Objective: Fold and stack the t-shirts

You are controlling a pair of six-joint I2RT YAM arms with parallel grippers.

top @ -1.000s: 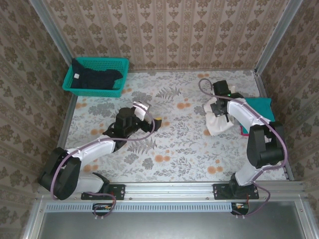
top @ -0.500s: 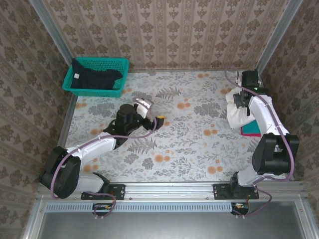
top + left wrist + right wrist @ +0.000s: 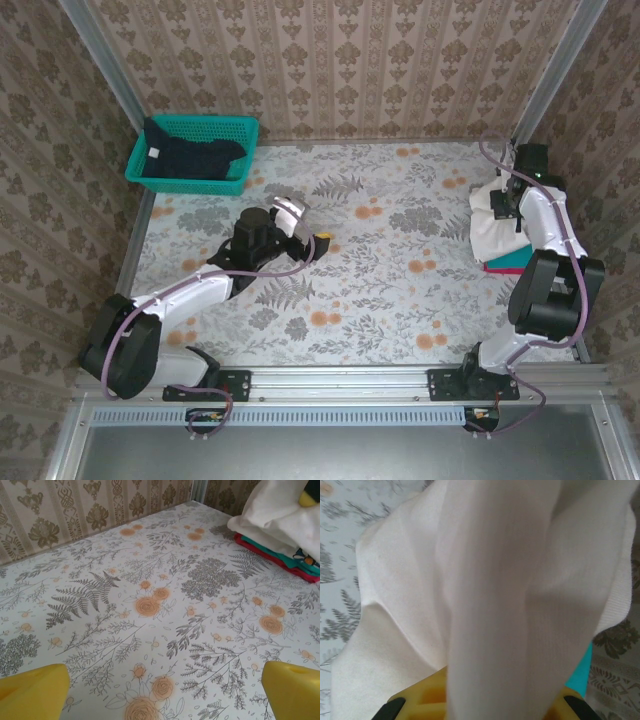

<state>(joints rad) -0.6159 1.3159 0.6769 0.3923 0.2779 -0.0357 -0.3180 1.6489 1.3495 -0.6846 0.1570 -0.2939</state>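
My right gripper (image 3: 507, 203) is shut on the cream-white t-shirt (image 3: 492, 232), which hangs in folds at the table's far right, over the folded teal t-shirt (image 3: 512, 263). In the right wrist view the cream cloth (image 3: 485, 580) runs down between the yellow fingers (image 3: 422, 697), and a sliver of teal (image 3: 583, 670) shows beside it. The navy t-shirt (image 3: 188, 160) lies bunched in the basket. My left gripper (image 3: 312, 241) hovers open above the middle-left of the table, its yellow fingers (image 3: 32, 690) wide apart with nothing between them. It looks toward the cream shirt (image 3: 280, 515) and the teal shirt (image 3: 272, 552).
The teal mesh basket (image 3: 240, 128) stands at the far left corner. A red edge (image 3: 300, 573) shows under the teal shirt. Wallpapered walls and metal posts close in the flowered table (image 3: 380, 290) on three sides.
My right gripper has carried the cream-white shirt from right of centre to the far right edge, over the teal shirt. The left gripper has turned slightly and stayed in place.
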